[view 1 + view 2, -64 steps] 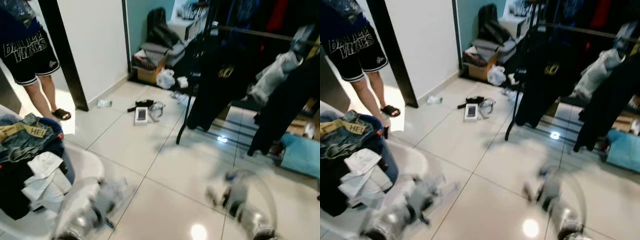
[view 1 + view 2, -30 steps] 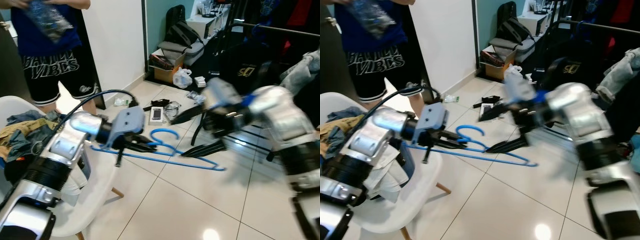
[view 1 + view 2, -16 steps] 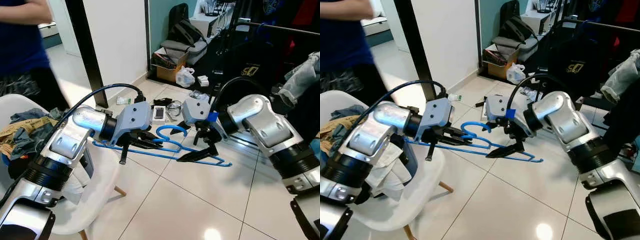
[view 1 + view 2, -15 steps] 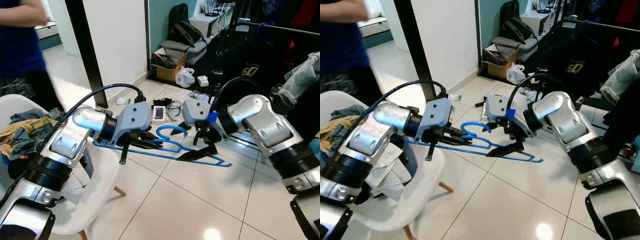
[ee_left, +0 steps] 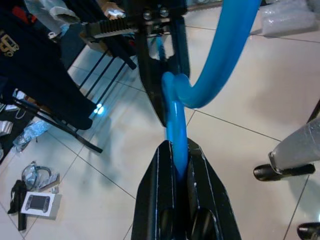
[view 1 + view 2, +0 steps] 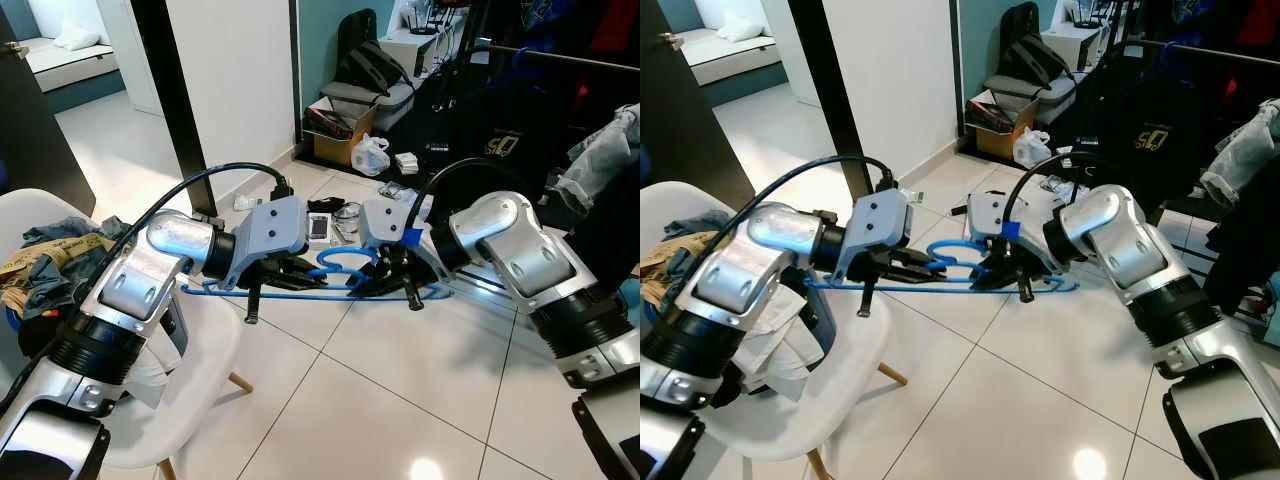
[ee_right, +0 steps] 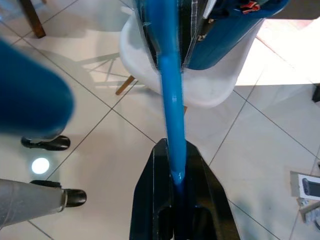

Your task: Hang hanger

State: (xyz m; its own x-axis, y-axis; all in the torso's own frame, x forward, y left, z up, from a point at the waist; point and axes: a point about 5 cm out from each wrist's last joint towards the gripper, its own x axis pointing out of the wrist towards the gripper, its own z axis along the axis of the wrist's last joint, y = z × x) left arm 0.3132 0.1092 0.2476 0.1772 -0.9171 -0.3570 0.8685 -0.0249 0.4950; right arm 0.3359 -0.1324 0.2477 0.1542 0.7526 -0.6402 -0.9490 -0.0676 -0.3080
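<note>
Rack (image 6: 560, 58) of dark clothes stands beyond your arms, and between them a blue hanger (image 6: 335, 290) lies level, long axis crosswise, hook upward, clamped by left gripper (image 6: 305, 280) and right gripper (image 6: 385, 283), so opposing pulls could twist it loose.

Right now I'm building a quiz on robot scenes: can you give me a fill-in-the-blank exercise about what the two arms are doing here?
1. The hanger held between the two grippers is coloured ____.
2. The left gripper and the right gripper are both shut on the ____.
3. To the robot's left, a pile of clothes lies on a white ____.
4. Beyond the hanger, a dark garment hangs on a clothes ____.

Missing words: blue; hanger; chair; rack
</note>
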